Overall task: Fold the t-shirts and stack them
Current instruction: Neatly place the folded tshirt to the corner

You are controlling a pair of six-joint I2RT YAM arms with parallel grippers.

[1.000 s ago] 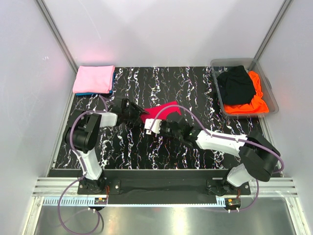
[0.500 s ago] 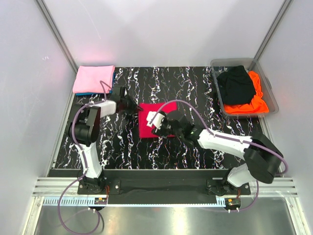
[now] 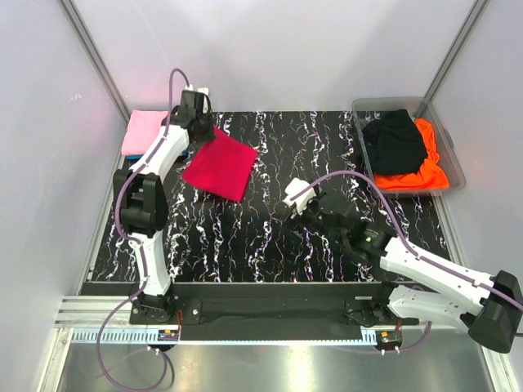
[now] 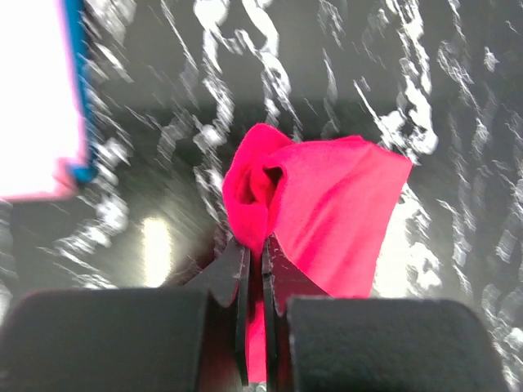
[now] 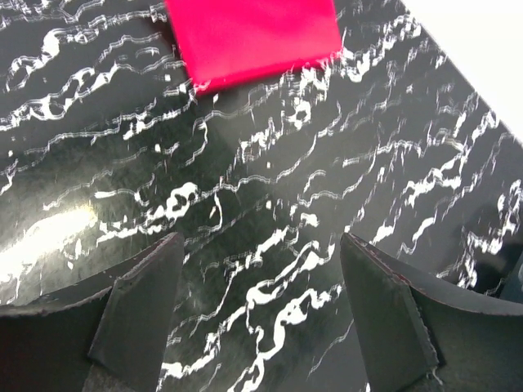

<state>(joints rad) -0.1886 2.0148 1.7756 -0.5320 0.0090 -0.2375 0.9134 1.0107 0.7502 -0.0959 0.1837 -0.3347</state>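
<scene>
item: crimson-red t-shirt (image 3: pixel 219 166), folded to a flat square, plain cloth, no print that i can see. it bunches into a soft roll where it is pinched and spreads smooth beyond.
location: far-left part of the tabletop (image 3: pixel 270 237), turned cornerwise, just beside the pink t-shirt (image 3: pixel 145 131). i cannot tell whether its free edge drags on the surface or hangs clear.
held by: left tool (image 4: pixel 255 245), clenched on one edge of the fold. i judge the hold is meant to carry the folded piece to the pile without letting it open.
pile: pink t-shirt folded on top of a blue t-shirt (image 4: pixel 76 90), of which only a thin edge shows. i take this as the stacking spot.
right tool (image 5: pixel 261 314): released, jaws wide, nothing between them, over bare tabletop well apart from the red cloth and out of the left arm's way.
awaiting: black t-shirt (image 3: pixel 396 140) and orange t-shirt (image 3: pixel 426 170), loose in the clear bin (image 3: pixel 392 103) at far right.
</scene>
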